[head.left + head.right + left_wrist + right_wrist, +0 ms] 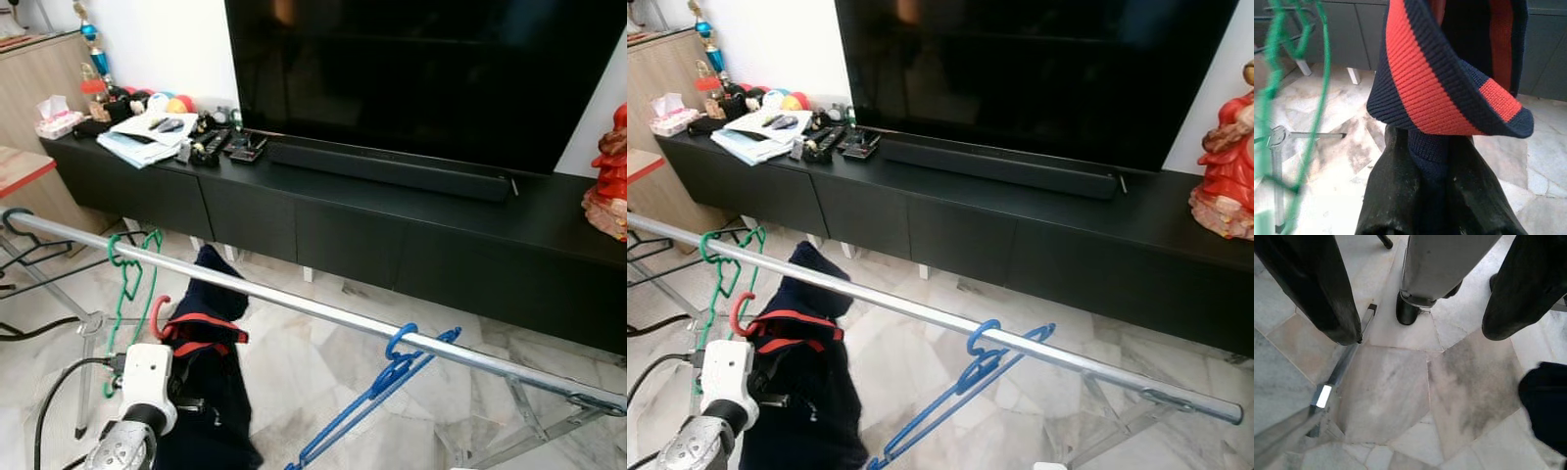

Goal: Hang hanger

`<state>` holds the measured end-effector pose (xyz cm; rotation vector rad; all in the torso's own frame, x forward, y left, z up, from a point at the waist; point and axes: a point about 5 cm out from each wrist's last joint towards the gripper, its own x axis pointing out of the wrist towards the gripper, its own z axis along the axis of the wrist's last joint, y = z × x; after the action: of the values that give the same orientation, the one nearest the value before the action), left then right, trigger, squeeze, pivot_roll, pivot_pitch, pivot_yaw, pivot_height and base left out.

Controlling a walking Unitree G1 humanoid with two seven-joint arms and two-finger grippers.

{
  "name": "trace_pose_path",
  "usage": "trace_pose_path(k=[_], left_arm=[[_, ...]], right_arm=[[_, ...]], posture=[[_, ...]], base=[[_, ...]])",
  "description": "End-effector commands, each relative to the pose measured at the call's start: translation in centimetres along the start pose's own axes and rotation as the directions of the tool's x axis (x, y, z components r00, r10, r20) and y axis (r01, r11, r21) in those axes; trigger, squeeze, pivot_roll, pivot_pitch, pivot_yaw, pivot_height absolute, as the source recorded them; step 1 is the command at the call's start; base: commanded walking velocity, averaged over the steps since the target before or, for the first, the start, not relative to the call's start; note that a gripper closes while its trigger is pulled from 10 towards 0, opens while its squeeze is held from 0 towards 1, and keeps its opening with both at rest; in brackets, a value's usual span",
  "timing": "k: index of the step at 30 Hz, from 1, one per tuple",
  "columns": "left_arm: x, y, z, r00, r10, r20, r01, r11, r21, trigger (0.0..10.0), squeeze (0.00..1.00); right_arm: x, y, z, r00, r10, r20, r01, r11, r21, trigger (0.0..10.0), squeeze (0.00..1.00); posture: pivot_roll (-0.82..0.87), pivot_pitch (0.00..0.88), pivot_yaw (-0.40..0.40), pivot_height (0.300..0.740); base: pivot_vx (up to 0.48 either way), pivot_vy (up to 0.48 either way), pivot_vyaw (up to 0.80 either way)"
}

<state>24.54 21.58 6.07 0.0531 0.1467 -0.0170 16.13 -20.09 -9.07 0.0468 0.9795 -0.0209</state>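
Marble floor [1400,391] below, left claw [1425,161] pinched on navy garment [1449,83]; right claw [1420,338] spread wide, empty.

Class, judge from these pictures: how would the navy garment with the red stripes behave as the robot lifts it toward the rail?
Probably floppy: the navy garment droops in folds below its red hanger hook. Its ribbed knit collar curls over the left gripper, suggesting soft, grippy cloth. It may swing once hung on the rail.

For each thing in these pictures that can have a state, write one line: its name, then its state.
Red hanger: carrying the navy garment, hook not yet over the rail.
Navy garment: gripped by the left gripper.
Green hanger: hung on the rail.
Blue hanger: hung, tilted.
Television: off.
Right gripper: open, empty.
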Motion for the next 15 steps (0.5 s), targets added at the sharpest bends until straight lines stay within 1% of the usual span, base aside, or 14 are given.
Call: trace_pose_path(k=[1,15], left_arm=[[0.00,0.39,0.95,0.999,0.006,0.048,-0.007,1.000,0.019,10.0,0.00],[-0.01,0.01,0.84,0.999,-0.013,0.045,0.012,1.000,0.022,10.0,0.00]], right_arm=[[0.00,0.40,-0.38,1.000,0.010,-0.015,-0.010,1.000,0.004,10.0,0.00],[0.01,0.39,-0.35,1.000,0.007,-0.015,-0.007,1.000,0.006,10.0,0.00]], posture=[[0.07,0.046,0.035,0.740],[0.07,0.052,0.035,0.740]], base=[[0.000,0.311,0.00],[0.000,0.302,0.00]])
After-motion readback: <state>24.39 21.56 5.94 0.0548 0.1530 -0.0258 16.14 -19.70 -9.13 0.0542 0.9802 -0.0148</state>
